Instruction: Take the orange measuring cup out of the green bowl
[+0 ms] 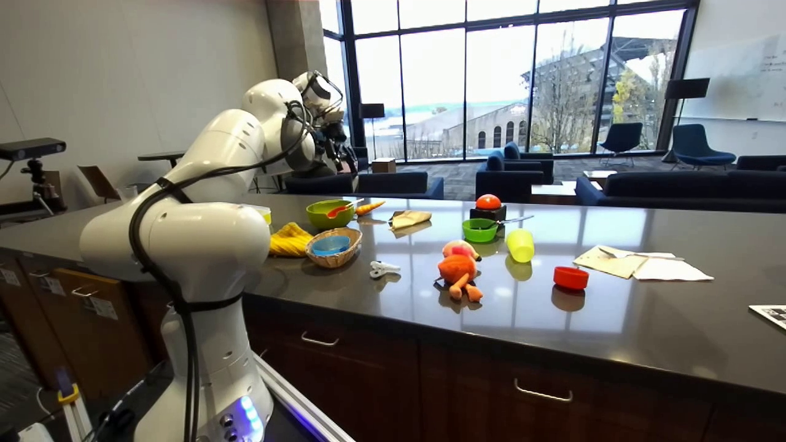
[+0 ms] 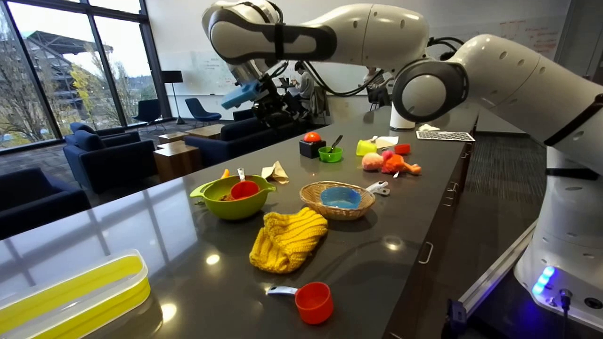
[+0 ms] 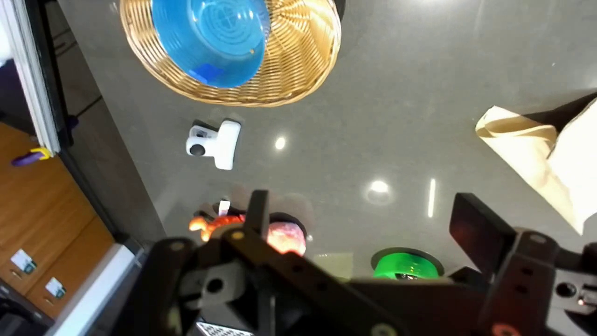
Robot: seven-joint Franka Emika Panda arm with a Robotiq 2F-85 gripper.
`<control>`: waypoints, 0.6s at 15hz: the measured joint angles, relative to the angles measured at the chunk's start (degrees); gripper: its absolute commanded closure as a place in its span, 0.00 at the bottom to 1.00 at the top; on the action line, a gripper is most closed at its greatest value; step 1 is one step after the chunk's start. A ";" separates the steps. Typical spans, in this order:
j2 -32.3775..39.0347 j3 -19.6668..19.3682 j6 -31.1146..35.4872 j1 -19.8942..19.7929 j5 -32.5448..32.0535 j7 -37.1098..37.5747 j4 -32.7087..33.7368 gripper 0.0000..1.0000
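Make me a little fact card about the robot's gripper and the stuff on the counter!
Gripper: open, up in the air, holding nothing
Orange measuring cup: inside the big green bowl, not out yet
Wicker basket: blue bowl inside
Yellow knitted cloth: next to the basket
Orange plush toy: lying on the counter
White clip: between basket and toy

- big bowl point(image 2: 235, 210): green
- measuring cup point(image 2: 244, 190) in it: red-orange
- basket point(image 3: 305, 46): tan, woven
- inner bowl point(image 3: 226, 30): blue
- cloth point(image 2: 289, 240): yellow, ribbed
- clip point(image 3: 226, 144): white
- surface point(image 3: 373, 116): grey
- board point(image 1: 772, 314): black-white checks
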 measured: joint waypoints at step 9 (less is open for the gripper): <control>1.36 -4.68 5.85 7.74 -8.04 -25.46 -0.21 0.00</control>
